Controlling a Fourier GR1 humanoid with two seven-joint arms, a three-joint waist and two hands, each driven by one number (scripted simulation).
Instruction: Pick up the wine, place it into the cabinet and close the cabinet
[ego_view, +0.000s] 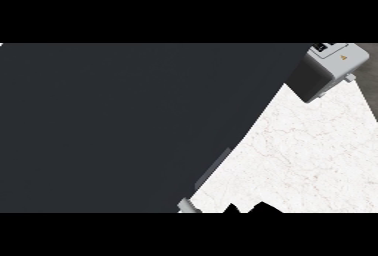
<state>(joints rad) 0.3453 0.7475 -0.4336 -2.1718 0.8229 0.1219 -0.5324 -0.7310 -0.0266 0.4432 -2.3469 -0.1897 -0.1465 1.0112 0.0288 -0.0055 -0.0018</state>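
Cabinet, dark flat-fronted, appears open, filling view over white marble counter; wine unseen; hand state indeterminable.

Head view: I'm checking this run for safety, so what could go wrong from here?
The dark cabinet door fills most of the view, so the wine cannot be seen and its placement goes unconfirmed. Only black fingertips show at the lower edge, near the door's handle, so they might catch on it. The grey appliance stands close to the door's far corner.
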